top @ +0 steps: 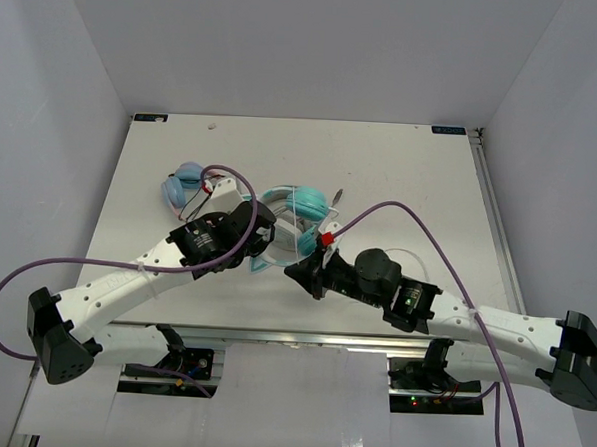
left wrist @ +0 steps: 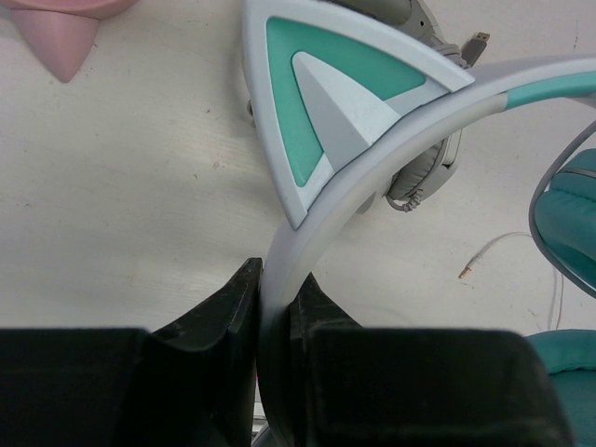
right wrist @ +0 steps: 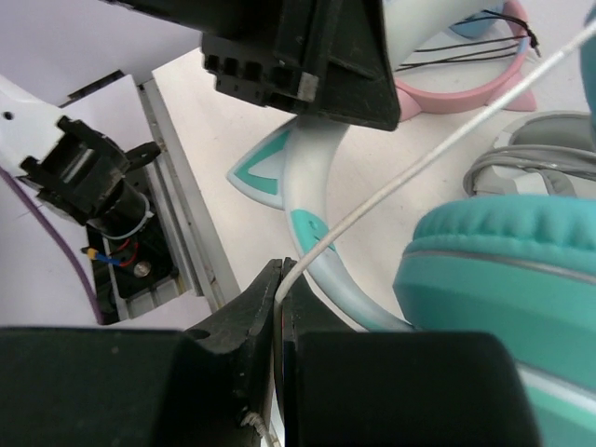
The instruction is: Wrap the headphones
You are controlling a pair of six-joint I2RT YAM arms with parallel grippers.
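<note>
Headphones [top: 301, 209] just ahead of both pincers. L pincer [left wrist: 279, 281] clenched on headband [left wrist: 391, 140]: stiff, light plastic, prob. safest hold. R pincer [right wrist: 281, 285] pinching cable [right wrist: 419, 166]: thin, floppy, slippery, likely fragile; pull gently.

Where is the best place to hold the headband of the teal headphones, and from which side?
Take the plain headband stretch just below the cat-ear point, fingers either side of it, coming from the end away from the ear cup. There it is narrow and even; the ear point flares wide. The left gripper pinches it there.
</note>
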